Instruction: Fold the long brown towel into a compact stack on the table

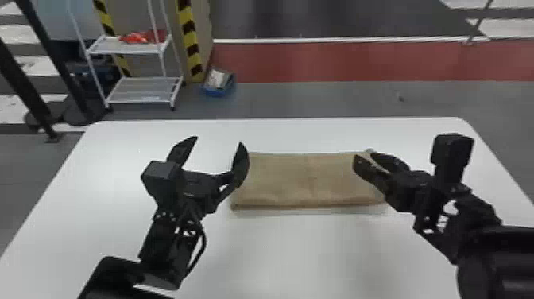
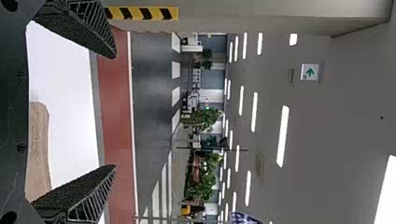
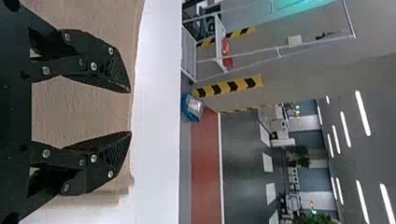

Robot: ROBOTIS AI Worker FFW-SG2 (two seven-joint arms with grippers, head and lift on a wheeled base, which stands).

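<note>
1. Towel (image 1: pixel 294 179) first, with the white surface (image 1: pixel 298 246) that bears it, the biggest thing before me: the towel lies flat toward the surface's far side, already folded into a neat oblong.
2. Its long axis runs left to right, across my reach, roughly in line with the surface's far edge. One long side faces me; the short ends point toward my two arms. I'd guess it is laid so that each arm gets an end to work from.
3. My left gripper (image 1: pixel 218 140) is up by the left end, its fingers (image 1: pixel 241 163) spread wide with nothing between them. I judge it is held off to leave the stack undisturbed; the inner finger is clear of the towel.
4. My right gripper (image 3: pixel 130 112) is over the right end, its fingers (image 3: pixel 100 60) parted and gripping nothing, probably placed there to handle or tidy that end.
5. Smallest of all, a small step shows in the far edge near the right end; the layers may not be quite flush there.
</note>
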